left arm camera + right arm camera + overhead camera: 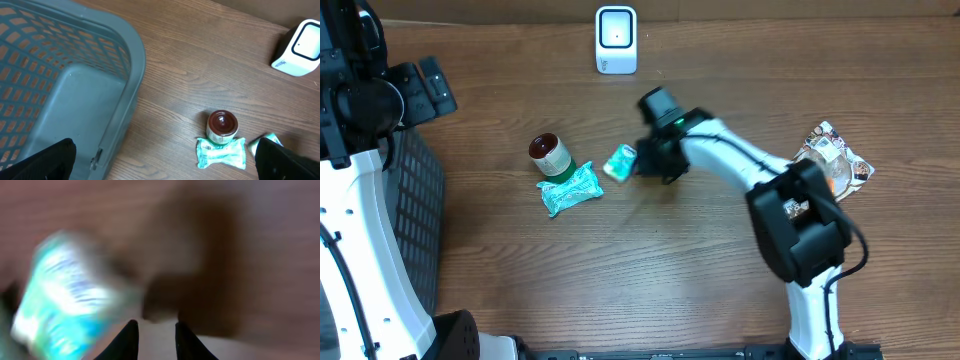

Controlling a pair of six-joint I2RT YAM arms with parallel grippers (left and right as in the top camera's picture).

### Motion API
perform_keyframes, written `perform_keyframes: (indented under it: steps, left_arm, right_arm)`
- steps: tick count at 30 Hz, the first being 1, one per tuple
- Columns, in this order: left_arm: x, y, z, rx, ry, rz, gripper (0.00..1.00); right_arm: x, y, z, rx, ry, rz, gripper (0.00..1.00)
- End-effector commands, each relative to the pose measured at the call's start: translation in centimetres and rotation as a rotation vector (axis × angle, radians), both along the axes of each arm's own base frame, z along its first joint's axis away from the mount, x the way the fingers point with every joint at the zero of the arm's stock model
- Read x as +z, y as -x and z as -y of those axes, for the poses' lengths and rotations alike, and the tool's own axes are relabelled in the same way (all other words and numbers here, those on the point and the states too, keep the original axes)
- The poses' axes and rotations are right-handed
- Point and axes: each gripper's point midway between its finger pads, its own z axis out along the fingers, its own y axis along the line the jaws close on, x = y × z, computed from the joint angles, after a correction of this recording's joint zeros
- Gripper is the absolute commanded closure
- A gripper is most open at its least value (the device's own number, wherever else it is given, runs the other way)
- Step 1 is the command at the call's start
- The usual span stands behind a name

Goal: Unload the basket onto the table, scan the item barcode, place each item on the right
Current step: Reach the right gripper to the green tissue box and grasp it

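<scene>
The packet was seen at the right hand, well short of the scanner. Whether it was clamped could not be told. A firm hold was needed first, then the barcode faced squarely to the scanner.

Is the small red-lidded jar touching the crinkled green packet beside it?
Touching. In the overhead view the red-lidded jar sits against the top edge of the green packet with no gap showing; the left wrist view agrees.

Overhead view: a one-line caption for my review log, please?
Right gripper at a small teal packet, white barcode scanner beyond, red-lidded jar and green pouch nearby.
</scene>
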Motion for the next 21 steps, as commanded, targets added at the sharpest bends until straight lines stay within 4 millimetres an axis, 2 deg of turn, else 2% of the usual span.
perform_keyframes:
  steps: [1,3,4,6,8,10,14,21]
  left_arm:
    - [0.0,0.0,-0.2,-0.008,-0.018,-0.004,0.0]
    - [0.0,0.0,-0.2,-0.008,-0.018,-0.005,0.01]
    - [0.0,0.0,-0.2,-0.008,-0.018,-0.004,0.0]
    - [0.0,0.0,-0.2,-0.008,-0.018,-0.004,0.0]
    - [0.0,0.0,-0.2,-0.008,-0.018,-0.004,0.0]
    - [0.0,0.0,-0.2,-0.008,-0.018,-0.005,0.0]
    - [0.0,0.0,-0.2,-0.008,-0.018,-0.005,0.0]
    - [0.0,0.0,-0.2,-0.008,-0.018,-0.004,0.0]
  right_arm:
    - [0.7,-3.3,3.6,0.005,-0.006,0.055,0.75]
    - [2.3,-3.8,2.9,0.043,-0.079,0.057,0.74]
    - [3.9,-4.3,2.3,0.049,-0.112,0.066,0.74]
    - [5.8,-4.4,1.2,0.068,-0.154,0.077,0.74]
    - [7.4,-3.9,-0.8,0.109,-0.217,0.073,0.74]
    - [8.1,-3.1,-2.7,0.136,-0.269,0.061,0.74]
    - [7.8,-1.8,-5.8,0.183,-0.279,0.068,0.72]
    - [4.3,-1.3,-8.9,0.171,-0.231,0.085,0.7]
